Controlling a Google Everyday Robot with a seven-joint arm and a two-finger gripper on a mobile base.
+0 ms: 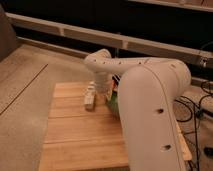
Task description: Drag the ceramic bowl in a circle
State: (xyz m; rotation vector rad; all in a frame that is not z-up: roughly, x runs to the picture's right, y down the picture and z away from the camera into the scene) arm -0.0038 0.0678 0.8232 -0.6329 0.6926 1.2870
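Only a sliver of the ceramic bowl [113, 102] shows, glossy green, on the wooden table [75, 135] just left of my large white arm [150, 105], which covers the rest of it. My gripper [103, 90] hangs down from the bent wrist at the bowl's left edge, mostly hidden by the wrist. It is shut, and whether it holds the bowl's rim I cannot tell.
A small whitish rectangular block [90, 97] lies on the table just left of the gripper. A bit of orange [116, 84] peeks out behind the bowl. Cables [200, 107] trail on the floor at the right. A dark wall with a rail [75, 32] runs behind the table.
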